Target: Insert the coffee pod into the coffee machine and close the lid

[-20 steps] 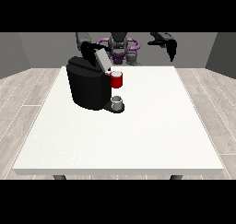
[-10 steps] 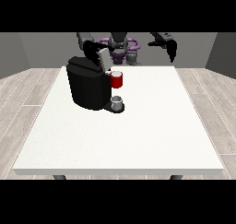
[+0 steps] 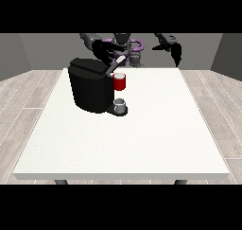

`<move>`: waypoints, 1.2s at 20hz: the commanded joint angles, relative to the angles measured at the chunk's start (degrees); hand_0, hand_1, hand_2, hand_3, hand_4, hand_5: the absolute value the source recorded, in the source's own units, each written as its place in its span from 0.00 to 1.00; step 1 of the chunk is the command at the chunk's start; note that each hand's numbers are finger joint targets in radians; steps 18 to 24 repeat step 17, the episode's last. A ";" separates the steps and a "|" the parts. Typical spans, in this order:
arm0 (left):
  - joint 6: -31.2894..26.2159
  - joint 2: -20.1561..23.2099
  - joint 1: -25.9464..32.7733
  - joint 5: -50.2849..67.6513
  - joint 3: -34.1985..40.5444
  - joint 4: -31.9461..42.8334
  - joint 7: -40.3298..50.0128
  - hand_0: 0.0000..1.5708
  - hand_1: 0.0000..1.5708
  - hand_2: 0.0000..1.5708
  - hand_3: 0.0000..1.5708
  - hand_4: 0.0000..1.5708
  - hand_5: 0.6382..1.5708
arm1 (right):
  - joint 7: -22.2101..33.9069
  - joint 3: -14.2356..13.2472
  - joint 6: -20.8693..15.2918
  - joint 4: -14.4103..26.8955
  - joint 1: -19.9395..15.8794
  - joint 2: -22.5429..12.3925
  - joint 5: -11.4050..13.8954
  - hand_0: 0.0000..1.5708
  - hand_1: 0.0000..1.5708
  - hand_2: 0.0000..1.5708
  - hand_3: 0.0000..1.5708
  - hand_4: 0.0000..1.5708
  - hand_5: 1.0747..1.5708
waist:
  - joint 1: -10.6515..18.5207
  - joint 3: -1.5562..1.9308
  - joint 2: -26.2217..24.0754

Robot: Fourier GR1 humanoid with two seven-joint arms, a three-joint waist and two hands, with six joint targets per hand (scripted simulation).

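Hovering over the coffee machine's (image 3: 92,89) top rear: the hand at the view's left (image 3: 103,49), dark against the lid (image 3: 113,66), which stands tilted up and open. Can't tell whether its fingers are spread or curled, or whether it holds anything. Hand at the view's right (image 3: 174,48) is raised beyond the table's (image 3: 142,139) far edge, well apart from the machine, fingers hanging down relaxed, holding nothing. Red thing at the machine (image 3: 119,82) sits just under the raised lid. Below it, a grey thing (image 3: 120,104) rests on the machine's base; can't tell if that's the pod. Machine stands on the table's far left part.
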 commanded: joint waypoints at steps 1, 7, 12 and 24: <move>-1.98 1.83 -0.17 2.12 1.35 0.28 0.32 0.00 0.00 0.00 0.00 0.11 1.00 | -4.07 2.74 -0.24 -0.09 0.23 0.93 3.15 0.00 0.00 0.00 0.00 0.09 1.00 | 0.49 -0.38 -0.22; 0.58 -0.12 -0.07 -0.20 -1.33 -1.49 -0.38 0.00 0.00 0.00 0.00 0.12 1.00 | -8.57 3.21 2.64 0.84 -0.13 2.86 2.25 0.00 0.00 0.00 0.00 0.04 1.00 | -0.55 -0.36 -0.77; -0.39 0.22 4.68 0.68 0.64 2.57 -5.91 0.00 0.00 0.00 0.00 0.09 1.00 | -6.79 8.43 3.04 -5.63 6.79 7.77 -2.89 0.00 0.00 0.00 0.00 0.18 1.00 | -4.30 -0.38 -7.04; 0.63 -0.44 9.76 0.45 1.36 4.09 -7.09 0.00 0.00 0.00 0.00 0.12 1.00 | -8.57 13.77 1.06 -9.95 22.29 7.86 -8.38 0.00 0.00 0.00 0.00 0.10 1.00 | -8.86 -0.38 -13.02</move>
